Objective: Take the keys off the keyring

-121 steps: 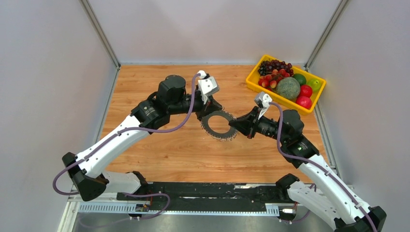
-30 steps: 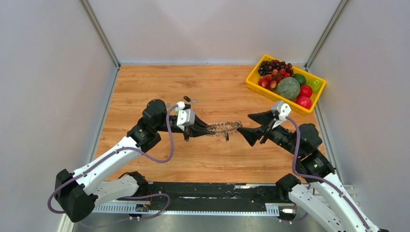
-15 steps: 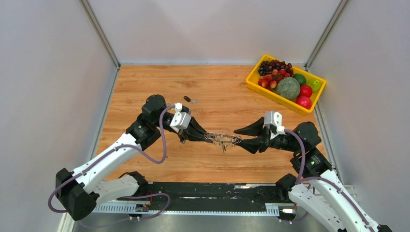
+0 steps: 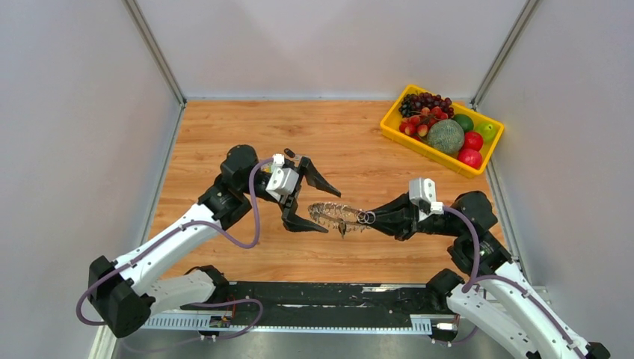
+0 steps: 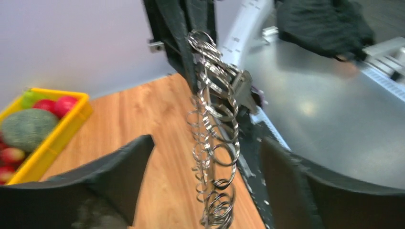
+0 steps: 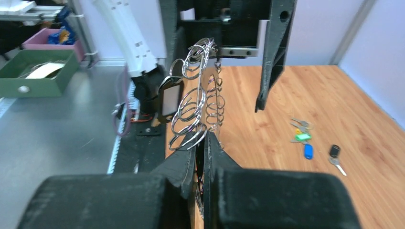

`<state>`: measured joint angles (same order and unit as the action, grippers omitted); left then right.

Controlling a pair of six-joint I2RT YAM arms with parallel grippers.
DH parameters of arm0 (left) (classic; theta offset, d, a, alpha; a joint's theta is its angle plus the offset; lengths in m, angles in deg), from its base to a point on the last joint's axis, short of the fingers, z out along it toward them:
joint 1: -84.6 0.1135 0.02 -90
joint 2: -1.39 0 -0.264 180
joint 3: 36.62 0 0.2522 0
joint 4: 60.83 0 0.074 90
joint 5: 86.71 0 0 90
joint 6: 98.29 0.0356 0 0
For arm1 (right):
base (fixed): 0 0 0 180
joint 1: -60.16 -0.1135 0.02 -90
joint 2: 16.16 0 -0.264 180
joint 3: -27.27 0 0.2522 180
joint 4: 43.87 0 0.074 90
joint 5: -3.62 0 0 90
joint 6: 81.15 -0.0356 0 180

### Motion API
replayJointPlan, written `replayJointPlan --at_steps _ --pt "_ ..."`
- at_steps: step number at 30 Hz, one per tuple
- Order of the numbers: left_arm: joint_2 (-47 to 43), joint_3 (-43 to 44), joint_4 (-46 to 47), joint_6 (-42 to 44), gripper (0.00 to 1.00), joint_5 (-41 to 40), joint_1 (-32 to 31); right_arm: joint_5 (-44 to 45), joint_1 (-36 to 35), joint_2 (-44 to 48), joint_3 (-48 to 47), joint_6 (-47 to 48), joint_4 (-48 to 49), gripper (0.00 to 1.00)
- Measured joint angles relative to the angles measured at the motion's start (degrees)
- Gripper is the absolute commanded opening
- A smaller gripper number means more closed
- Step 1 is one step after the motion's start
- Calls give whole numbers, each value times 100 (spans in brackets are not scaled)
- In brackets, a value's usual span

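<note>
Grey coil-rimmed metal keyring (image 4: 335,215), pinched by the right gripper (image 4: 371,218) above the worktop's centre, is apparently steadied so the spread-open left gripper (image 4: 333,213) can reach a small dark-headed silver key (image 4: 342,229) dangling beneath.

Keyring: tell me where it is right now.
In the top view, the keyring is over the middle of the table, its right end pinched in the right hand, its left end between the open left hand's fingers.

The left arm (image 4: 168,243) and right arm (image 4: 516,303) have white links and black joints. A purple cable (image 4: 253,213) goes along each arm to a white wrist block (image 4: 282,181). The fingers (image 4: 318,178) are black, matte, pointed wedges.
</note>
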<state>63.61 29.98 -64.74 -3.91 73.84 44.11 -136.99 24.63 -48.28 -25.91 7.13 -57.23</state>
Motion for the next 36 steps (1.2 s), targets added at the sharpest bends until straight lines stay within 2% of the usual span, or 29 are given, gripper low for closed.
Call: replayJointPlan --at_steps 5,10,13,16,23,29,33,36 --pt "-507 -643 754 -588 100 -966 -2 1174 -31 205 7 -17 -105 0" --pt "-1104 -979 800 -894 100 -2708 2 2374 -101 518 96 -48 -59 0" --pt "-1335 -1086 785 -1274 100 -3595 2 3305 -66 402 125 101 120 0" --pt "-1401 -1207 1003 -1869 100 -4181 0 3856 -59 68 192 363 468 0" --pt "-1047 -1384 1827 -2660 100 -4579 -61 3895 -247 -693 243 1554 984 0" --pt "-678 -1322 2098 -2647 96 -4817 -260 3663 -411 -1340 -289 2734 975 0" --pt "-662 -1311 2306 -2568 90 -5134 -293 3285 -435 -1458 -619 3427 1010 0" --pt "-664 -1311 2594 -2468 90 -5272 -299 3058 -483 -1475 -763 3851 1027 0"
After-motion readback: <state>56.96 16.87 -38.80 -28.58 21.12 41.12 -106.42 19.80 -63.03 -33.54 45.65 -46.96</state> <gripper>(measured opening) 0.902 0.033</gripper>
